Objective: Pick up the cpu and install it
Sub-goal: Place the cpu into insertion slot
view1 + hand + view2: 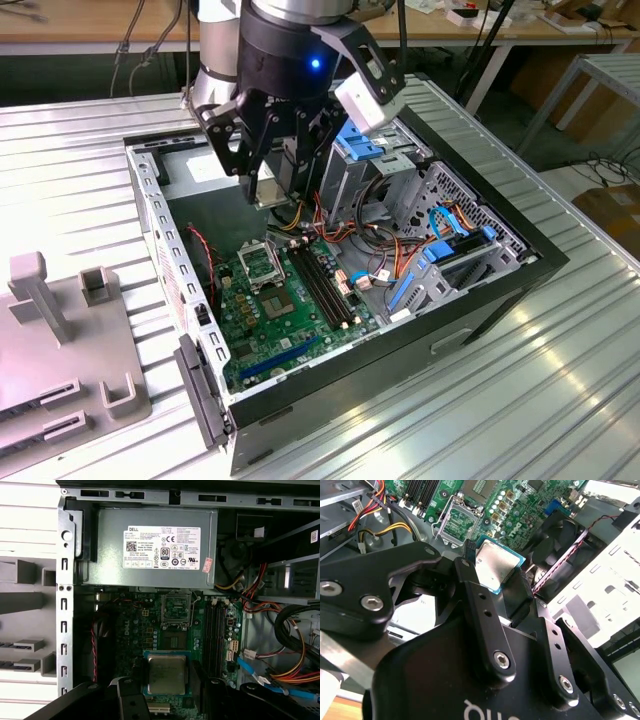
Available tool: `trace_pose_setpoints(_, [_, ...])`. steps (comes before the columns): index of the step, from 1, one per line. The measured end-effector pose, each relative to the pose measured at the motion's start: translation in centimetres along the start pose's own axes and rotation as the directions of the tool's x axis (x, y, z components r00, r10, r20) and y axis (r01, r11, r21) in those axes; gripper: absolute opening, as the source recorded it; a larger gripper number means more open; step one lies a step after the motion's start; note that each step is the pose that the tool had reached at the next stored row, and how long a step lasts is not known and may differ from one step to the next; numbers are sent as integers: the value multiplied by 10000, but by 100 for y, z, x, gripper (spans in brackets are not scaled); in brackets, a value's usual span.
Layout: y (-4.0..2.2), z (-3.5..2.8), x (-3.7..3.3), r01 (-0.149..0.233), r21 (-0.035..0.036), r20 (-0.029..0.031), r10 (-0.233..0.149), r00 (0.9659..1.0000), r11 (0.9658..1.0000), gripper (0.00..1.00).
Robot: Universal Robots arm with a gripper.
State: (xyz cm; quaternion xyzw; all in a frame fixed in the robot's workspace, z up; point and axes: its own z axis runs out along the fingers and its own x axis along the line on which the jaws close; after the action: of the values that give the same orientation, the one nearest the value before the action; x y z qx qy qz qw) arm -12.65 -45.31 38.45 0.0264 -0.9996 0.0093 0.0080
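Your gripper is clamped on the cpu, held over the motherboard. In the exterior view the open socket lies at its 6 o'clock. Keep it level, edges square to the socket, no pressing.

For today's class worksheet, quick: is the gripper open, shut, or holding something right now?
Gripper: shut on the cpu, above the motherboard in the open computer case.
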Motion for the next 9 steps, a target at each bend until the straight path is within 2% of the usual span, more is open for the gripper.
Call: trace_pose_setpoints(9, [0, 22, -6, 0, 0, 0, 0, 10000, 10000, 47])
